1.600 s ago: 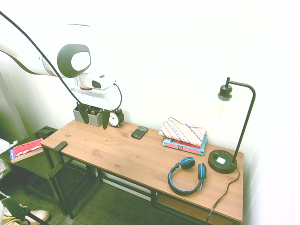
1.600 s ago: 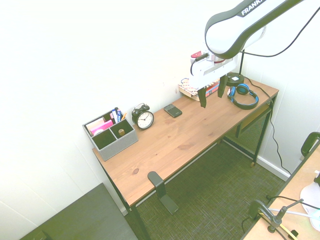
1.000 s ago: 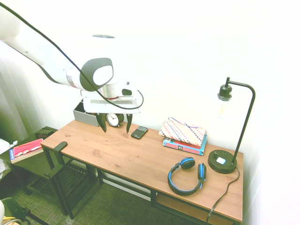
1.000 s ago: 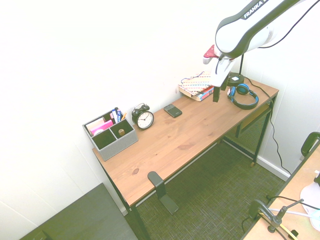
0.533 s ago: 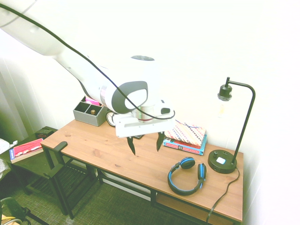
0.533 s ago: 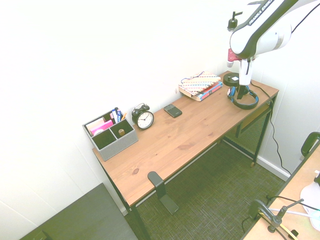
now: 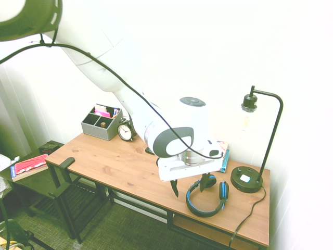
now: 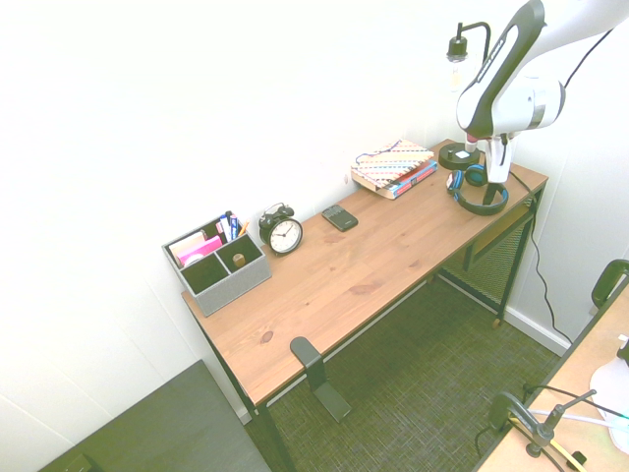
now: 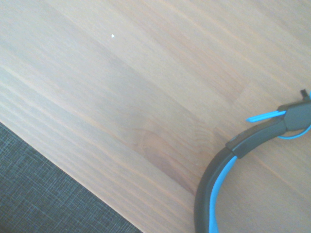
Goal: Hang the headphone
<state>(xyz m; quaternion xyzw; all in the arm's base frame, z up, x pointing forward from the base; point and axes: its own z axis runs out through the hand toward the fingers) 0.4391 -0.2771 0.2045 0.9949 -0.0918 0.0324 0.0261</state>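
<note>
The headphone lies flat on the wooden desk near the lamp end, with a black band, blue trim and two round cups. My gripper hangs well above the desk at the headphone's near side. It is open, one dark finger off the band and the other by an ear cup. From the second exterior view the headphone is partly behind the gripper. The wrist view shows a curved piece of the headphone's band on the wood.
A black desk lamp stands right beside the headphone. Stacked books with a patterned pouch, a phone, an alarm clock and a grey organizer line the wall side. A black hook-shaped bracket sticks up at the desk's front edge.
The arm has swept along the desk from the organizer end to the lamp end and come down beside the headphone. The gripper stayed open.
</note>
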